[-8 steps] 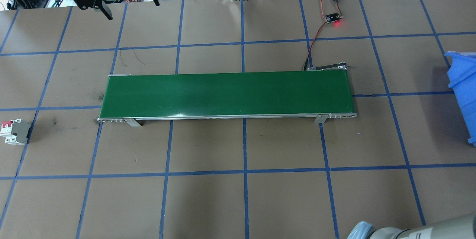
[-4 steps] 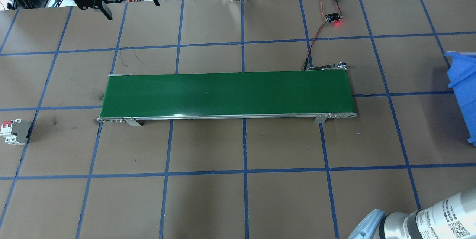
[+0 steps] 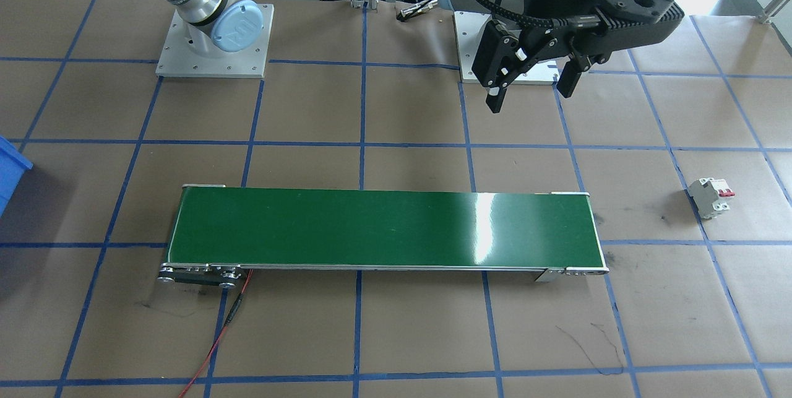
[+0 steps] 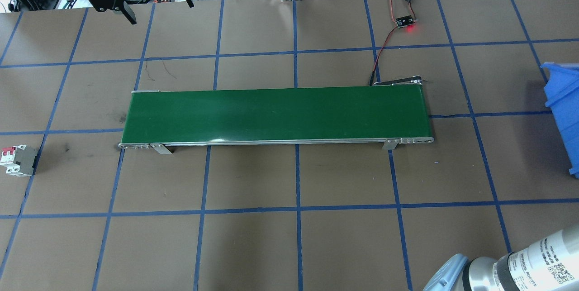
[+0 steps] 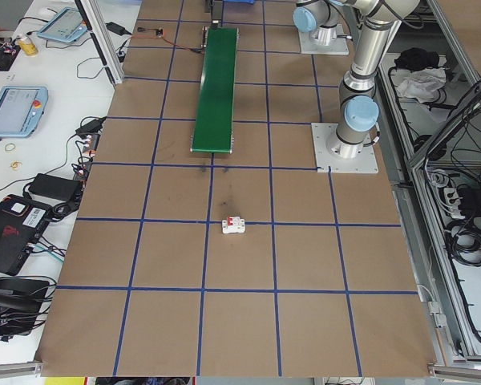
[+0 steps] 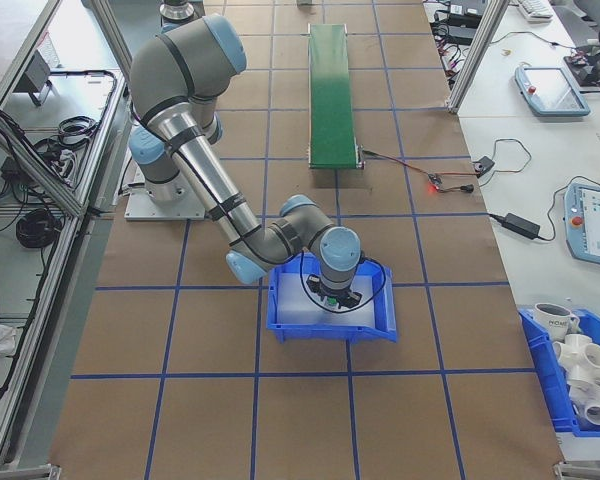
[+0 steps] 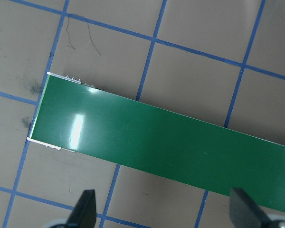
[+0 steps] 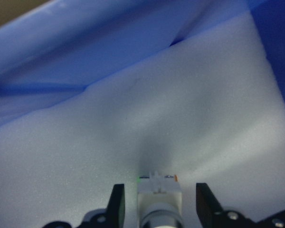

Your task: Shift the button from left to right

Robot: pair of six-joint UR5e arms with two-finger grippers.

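The button rests on white foam inside the blue bin, between the spread fingers of the right tool, untouched. The left tool hangs spread above the brown, blue-taped desk, back from the green conveyor.

Only the right arm bore print, a partly legible "UNIVERSAL ROBOTS" beside a QR code; nothing else was readable.
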